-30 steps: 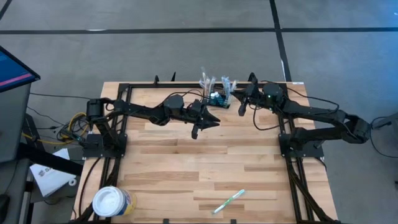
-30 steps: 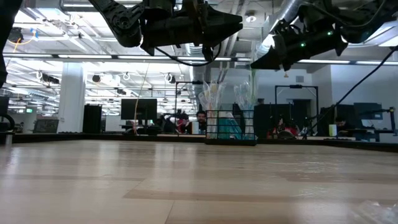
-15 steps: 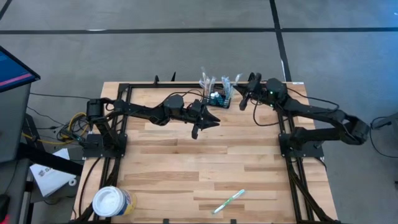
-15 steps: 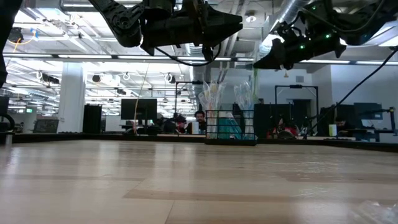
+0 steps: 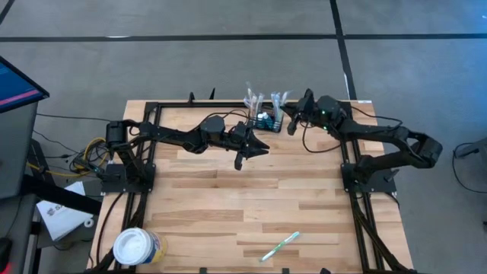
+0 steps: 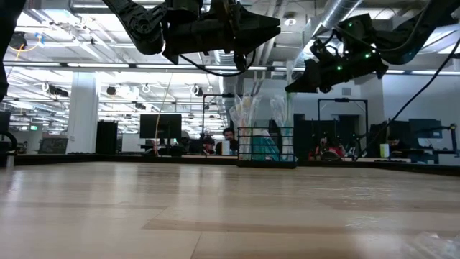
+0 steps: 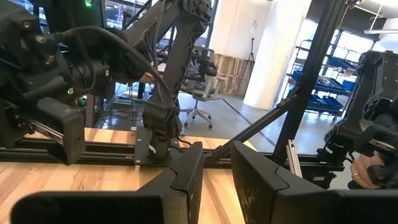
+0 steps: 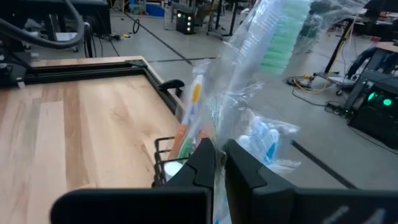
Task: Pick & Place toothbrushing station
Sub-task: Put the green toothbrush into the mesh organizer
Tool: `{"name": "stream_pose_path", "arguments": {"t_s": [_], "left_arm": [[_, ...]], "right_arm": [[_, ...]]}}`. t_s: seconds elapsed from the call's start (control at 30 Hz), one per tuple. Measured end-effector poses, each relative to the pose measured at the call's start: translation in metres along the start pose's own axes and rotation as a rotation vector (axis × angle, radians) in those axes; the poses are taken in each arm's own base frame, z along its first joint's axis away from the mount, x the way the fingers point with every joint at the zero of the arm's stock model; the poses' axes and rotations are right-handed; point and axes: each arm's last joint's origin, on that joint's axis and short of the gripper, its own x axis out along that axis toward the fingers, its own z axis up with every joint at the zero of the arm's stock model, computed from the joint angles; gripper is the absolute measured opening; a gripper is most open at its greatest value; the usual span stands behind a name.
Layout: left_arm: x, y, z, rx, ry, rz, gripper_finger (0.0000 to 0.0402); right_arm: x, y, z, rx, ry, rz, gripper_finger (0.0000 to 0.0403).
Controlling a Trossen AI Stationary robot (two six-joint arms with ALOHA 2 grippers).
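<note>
The toothbrushing station (image 5: pixel 267 120), a small black wire-mesh caddy, stands at the far edge of the wooden table (image 5: pixel 228 198), roughly midway along it, with several plastic-wrapped toothbrushes (image 6: pixel 248 109) sticking up out of its compartments. The right gripper (image 5: pixel 293 122) hangs in the air just beside the caddy on its right; in the low view it sits above the caddy's rim (level with the wrapped brush heads). Its fingers (image 8: pixel 205 163) stand nearly together with only a thin gap between them, and a fold of clear wrapper shows in that gap, though whether they pinch it cannot be told. The left gripper (image 5: pixel 247 150) hovers over the table just in front of the caddy, its fingers (image 7: pixel 186 177) slightly parted and holding nothing. Near the front edge lie a loose wrapped toothbrush (image 5: pixel 279 246) and, toward the left corner, a round white tub (image 5: pixel 138 246).
</note>
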Motion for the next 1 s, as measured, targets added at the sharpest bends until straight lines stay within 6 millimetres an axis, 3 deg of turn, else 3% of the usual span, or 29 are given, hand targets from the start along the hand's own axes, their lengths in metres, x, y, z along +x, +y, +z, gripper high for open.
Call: {"name": "stream_pose_path", "arguments": {"t_s": [0.43,0.77,1.0], "left_arm": [[0.0000,-0.0001,0.0000,0.000,0.001,-0.002,0.0077],[0.0000,0.0000,0.0000,0.000,0.001,-0.002,0.0077],[0.0000,0.0001,0.0000,0.000,0.000,0.002,0.0077]], "right_arm": [[0.0005,0.0039,0.0003,-0.009,0.000,0.016,0.0006],[0.0003,0.0039,-0.0043,-0.036,0.047,0.021,0.0045],[0.0002,0.0041,-0.0060,-0.038,0.064,0.024,0.0050]]}}
